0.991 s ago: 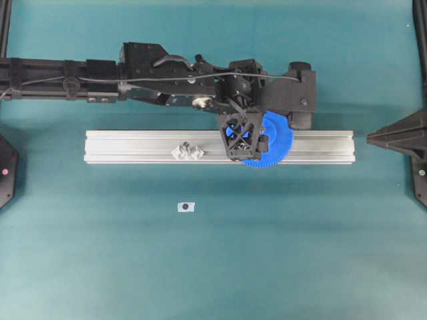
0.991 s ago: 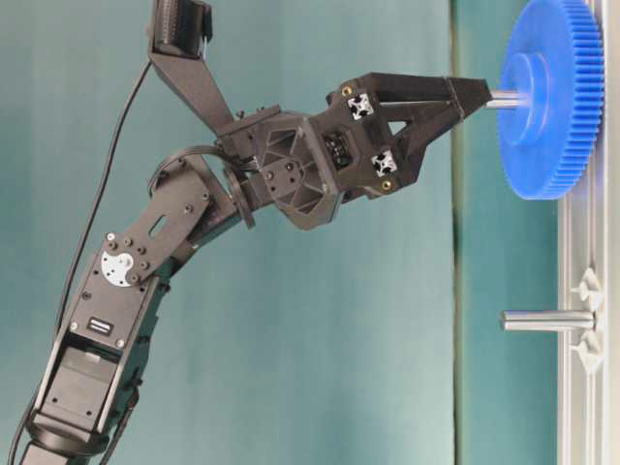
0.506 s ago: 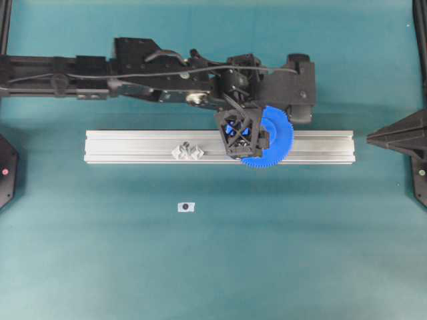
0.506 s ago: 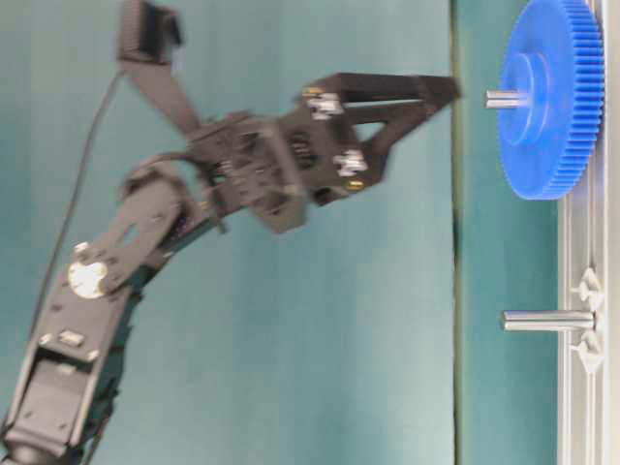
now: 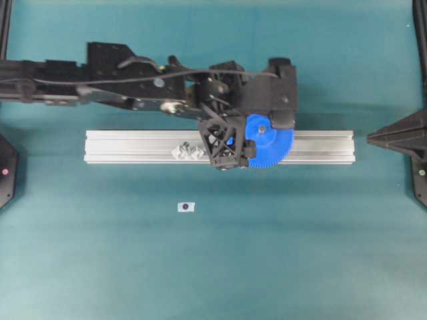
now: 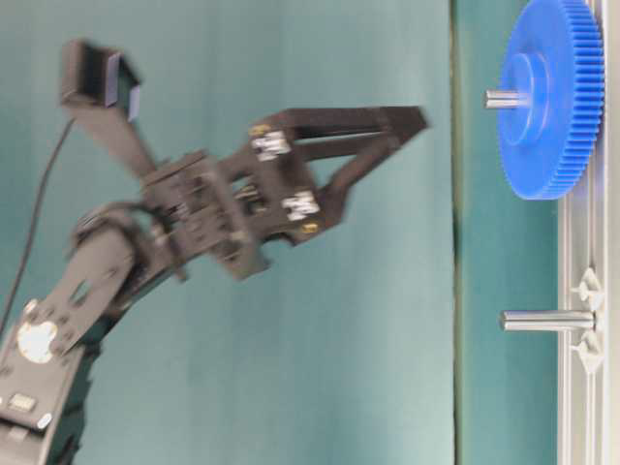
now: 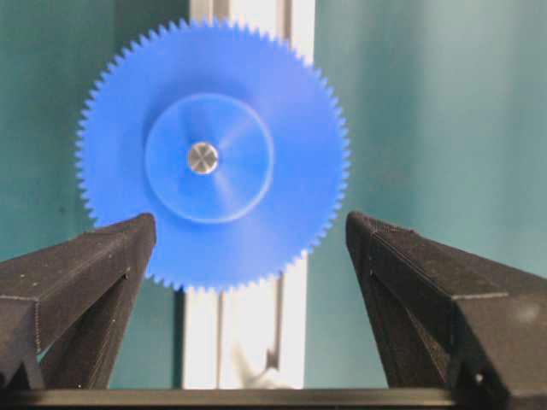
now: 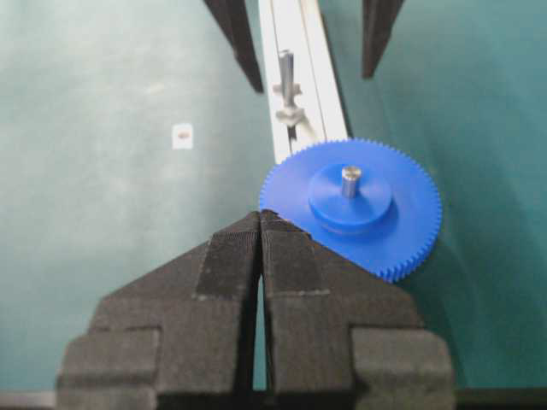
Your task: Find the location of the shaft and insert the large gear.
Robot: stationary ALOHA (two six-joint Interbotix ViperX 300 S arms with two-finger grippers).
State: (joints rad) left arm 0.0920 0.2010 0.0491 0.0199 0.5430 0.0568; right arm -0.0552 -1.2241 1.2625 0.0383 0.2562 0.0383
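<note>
The large gear (image 7: 212, 158) is seen as a flat bright-blue disc with fine teeth all round, a raised round hub and a metal pin end showing at its centre. It is seated on the shaft (image 6: 506, 97), which passes through the hub and stands out beyond it, and the disc lies flat against the aluminium rail (image 5: 133, 147), overhanging both of the rail's long edges. A second, bare pin (image 6: 547, 320) is set further along the same rail between two clear diamond-shaped blocks (image 5: 189, 152).

The left gripper (image 7: 248, 248) is held with its fingers spread wide, nothing between them, and clear of the gear; in the table-level view it is blurred, so its exact gap to the pin is hard to judge. The right gripper (image 8: 260, 243) is seen with its fingers pressed together, empty, well away from the gear.

A small white tag (image 5: 186, 207) with a dark dot lies alone on the teal table (image 5: 280, 260), well apart from the rail.
</note>
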